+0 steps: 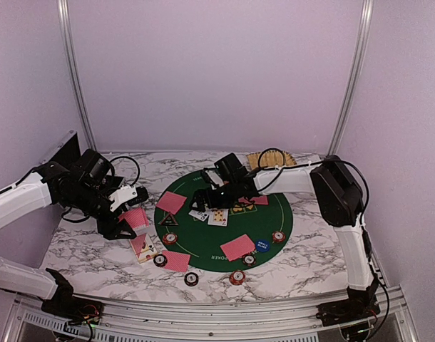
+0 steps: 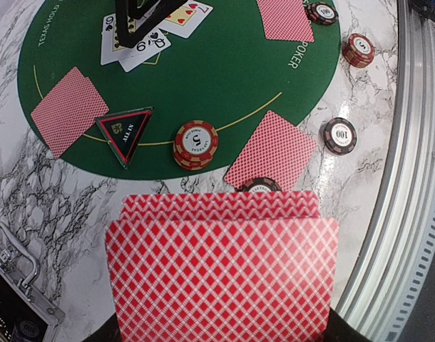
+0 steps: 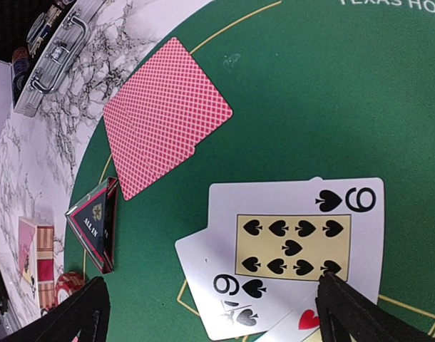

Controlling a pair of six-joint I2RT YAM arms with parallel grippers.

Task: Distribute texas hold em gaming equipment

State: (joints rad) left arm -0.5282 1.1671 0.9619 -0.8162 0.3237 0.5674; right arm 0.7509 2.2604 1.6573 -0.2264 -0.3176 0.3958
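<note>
The left gripper (image 1: 126, 222) clamps red-backed cards (image 2: 221, 278) that fill the lower frame. The right gripper (image 3: 210, 303) has its jaws wide, with the nine of spades (image 3: 292, 239) between them, lower right.

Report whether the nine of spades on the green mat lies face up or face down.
Face up: the nine of spades shows its black pips and its corner 9.

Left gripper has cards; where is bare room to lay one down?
Open: marble right of the green mat, and the green between the nine of spades and the near face-down card. Crowded: the mat's near-left rim, with chips, cards and the triangle button.
</note>
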